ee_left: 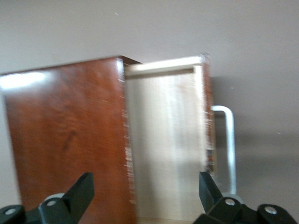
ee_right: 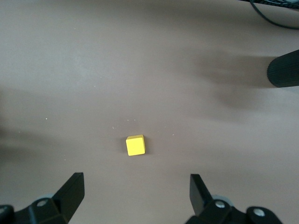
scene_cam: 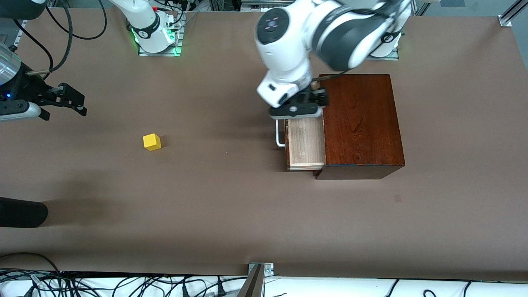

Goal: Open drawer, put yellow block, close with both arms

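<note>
The drawer [scene_cam: 305,142] is standing pulled partway out of the reddish-brown wooden box [scene_cam: 359,123], its pale wood floor showing and nothing lying in it. Its white bar handle [scene_cam: 280,134] is facing the right arm's end of the table.

The left gripper [scene_cam: 298,108] is hanging over the drawer's inner end, at about nine o'clock from the box's top in the front view. In the left wrist view its fingers [ee_left: 209,186] are standing wide apart, holding nothing; how high they are above the tray is hard to judge.

The yellow block [scene_cam: 152,142] is sitting alone on the brown table [scene_cam: 231,206], well apart from the drawer, at roughly nine o'clock from the handle.

The right gripper [scene_cam: 68,100] is hovering over bare table at about ten o'clock from the block, its fingers [ee_right: 198,191] spread wide and empty, with the block [ee_right: 135,145] lying between them in the right wrist view.
</note>
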Controlling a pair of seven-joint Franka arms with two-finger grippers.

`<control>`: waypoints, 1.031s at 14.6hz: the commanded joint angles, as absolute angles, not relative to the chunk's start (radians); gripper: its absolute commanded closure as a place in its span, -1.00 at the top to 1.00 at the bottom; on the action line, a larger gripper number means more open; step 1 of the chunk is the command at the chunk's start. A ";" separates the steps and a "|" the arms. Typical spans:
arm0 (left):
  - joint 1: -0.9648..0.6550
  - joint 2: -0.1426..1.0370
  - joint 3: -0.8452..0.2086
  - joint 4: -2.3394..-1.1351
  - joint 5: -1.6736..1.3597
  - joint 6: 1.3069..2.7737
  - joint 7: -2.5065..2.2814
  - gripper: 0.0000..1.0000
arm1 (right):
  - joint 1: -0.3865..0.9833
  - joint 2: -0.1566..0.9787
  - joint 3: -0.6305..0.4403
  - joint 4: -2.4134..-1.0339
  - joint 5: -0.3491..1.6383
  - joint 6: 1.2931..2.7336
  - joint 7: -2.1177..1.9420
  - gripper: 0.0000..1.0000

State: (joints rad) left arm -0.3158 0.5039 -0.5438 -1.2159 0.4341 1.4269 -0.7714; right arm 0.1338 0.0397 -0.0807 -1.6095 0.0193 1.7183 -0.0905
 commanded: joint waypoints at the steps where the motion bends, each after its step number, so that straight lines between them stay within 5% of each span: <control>1: -0.160 0.411 -0.545 -1.230 0.335 1.408 -0.606 1.00 | 0.167 0.061 -0.077 -1.609 0.003 1.698 -0.092 1.00; 7: 0.119 0.306 -0.500 -1.274 0.174 1.423 -0.327 1.00 | 0.181 0.155 -0.078 -1.643 0.002 1.654 -0.095 1.00; 12: 0.009 0.068 -0.091 -1.583 -0.047 1.611 -0.060 1.00 | 0.206 0.184 -0.077 -1.868 0.005 1.937 -0.087 1.00; 15: -0.043 0.025 0.021 -1.655 -0.052 1.637 0.012 1.00 | 0.206 0.201 -0.077 -1.994 0.008 2.103 -0.081 1.00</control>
